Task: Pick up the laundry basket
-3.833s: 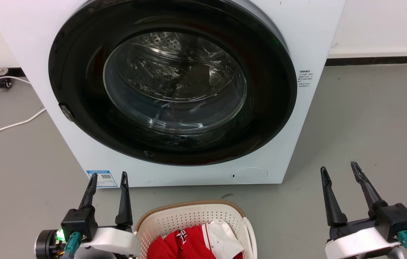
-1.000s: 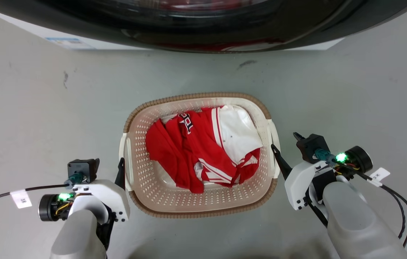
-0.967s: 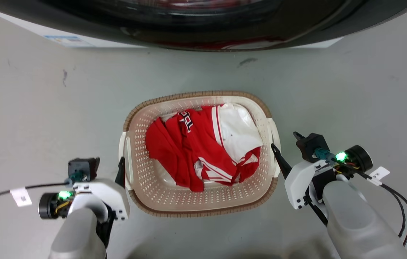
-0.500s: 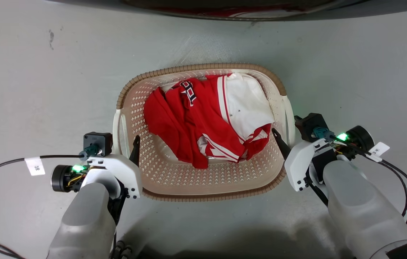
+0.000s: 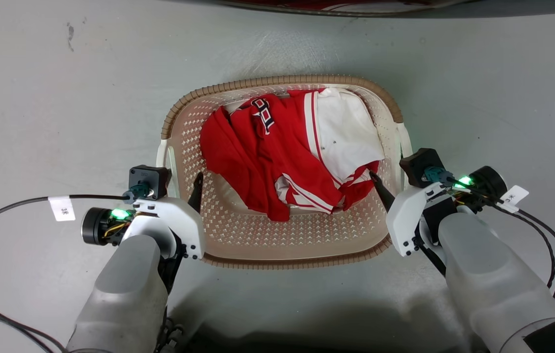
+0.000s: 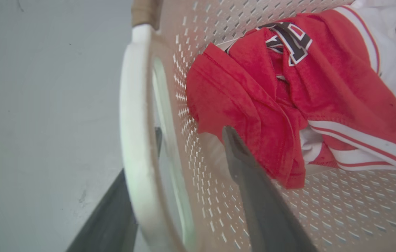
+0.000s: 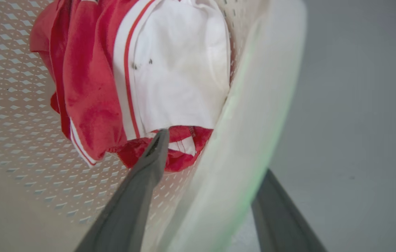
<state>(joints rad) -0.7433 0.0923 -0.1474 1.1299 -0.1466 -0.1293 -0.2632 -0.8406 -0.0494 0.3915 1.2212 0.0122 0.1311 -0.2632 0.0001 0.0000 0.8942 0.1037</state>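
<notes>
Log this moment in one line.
left gripper: open, astride left handle | right gripper: open, astride right handle | laundry basket: clothes inside

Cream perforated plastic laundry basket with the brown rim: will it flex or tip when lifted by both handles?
Probably light: the cream plastic laundry basket holds only red-and-white clothing. Its perforated wall looks stiff, though the thin white side handles may flex. The clothing lies toward the far end, so it might tilt slightly.
</notes>
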